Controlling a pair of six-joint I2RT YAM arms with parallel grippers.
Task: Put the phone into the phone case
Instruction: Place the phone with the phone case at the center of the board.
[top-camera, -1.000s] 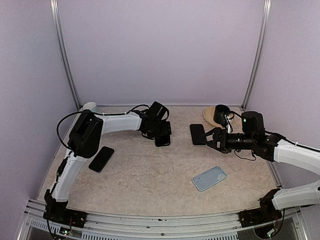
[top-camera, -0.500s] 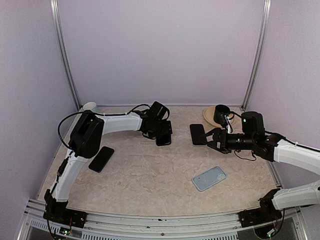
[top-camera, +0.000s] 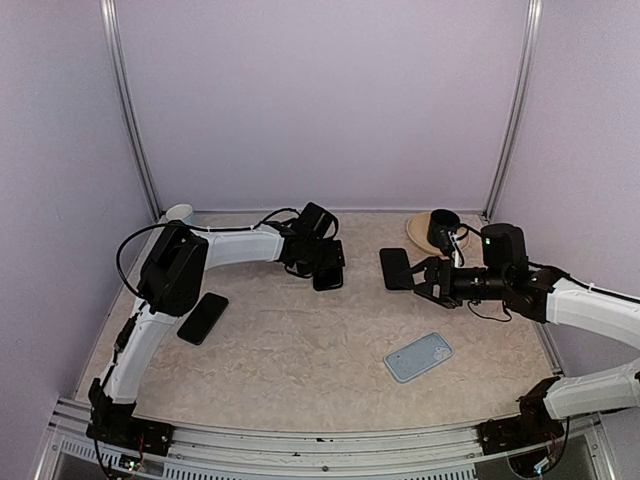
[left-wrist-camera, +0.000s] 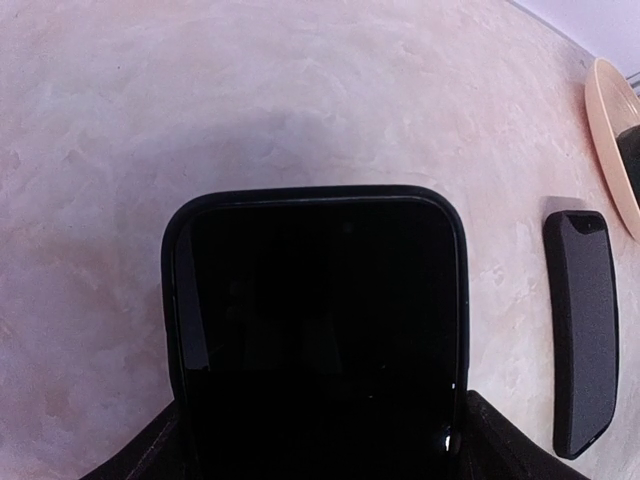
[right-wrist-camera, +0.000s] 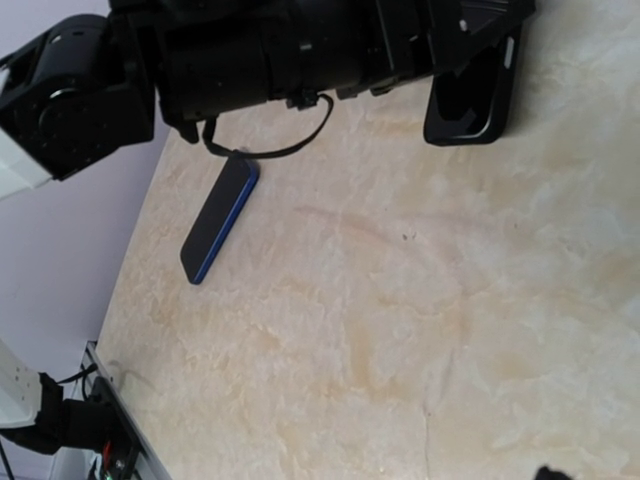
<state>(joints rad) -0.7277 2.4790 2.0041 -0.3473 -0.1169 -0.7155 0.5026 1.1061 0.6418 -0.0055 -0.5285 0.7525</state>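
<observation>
A: L gripper?
B: Fingers clamped on black phone, low over table, far-centre.
A: R gripper?
B: Fingers spread wide, tips just beside matte black case, which lies flat.
A: Else?
B: 2nd phone by L arm; pale blue case nearer R.

desk: beige, marbled | left side: dark phone, flat | near right: pale blue case, flat | middle right: black slab, flat | back right: tan plate | back-left corner: pale round thing
</observation>
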